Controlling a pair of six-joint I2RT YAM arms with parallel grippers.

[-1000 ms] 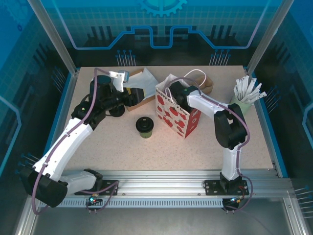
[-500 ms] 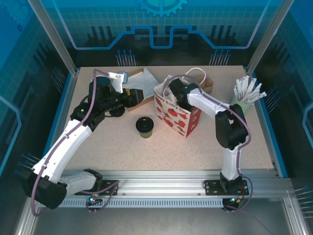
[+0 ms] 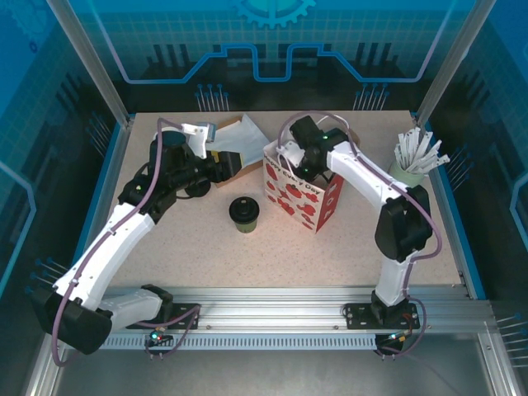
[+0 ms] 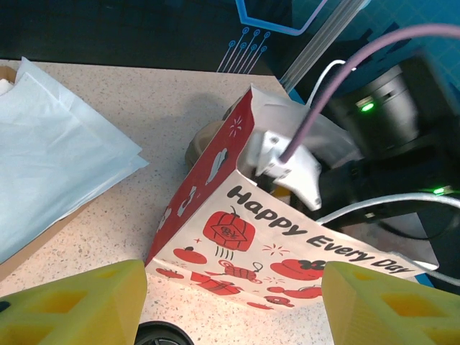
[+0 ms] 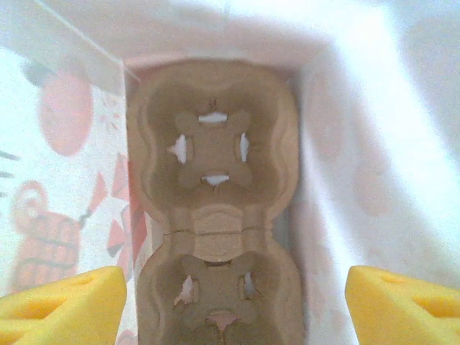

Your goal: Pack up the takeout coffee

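Olive-green paper cup with black lid (image 3: 243, 213) stands near the red-printed paper bag (image 3: 301, 196), on its left. Right gripper (image 5: 230, 302), spread, sits in the bag's mouth; left gripper (image 4: 230, 309), spread, should take the cup upright.

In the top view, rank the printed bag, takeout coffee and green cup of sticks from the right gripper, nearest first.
1. Printed bag: the right gripper dips into its open top.
2. Takeout coffee: on the table, left of the bag.
3. Green cup of sticks: near the right edge.
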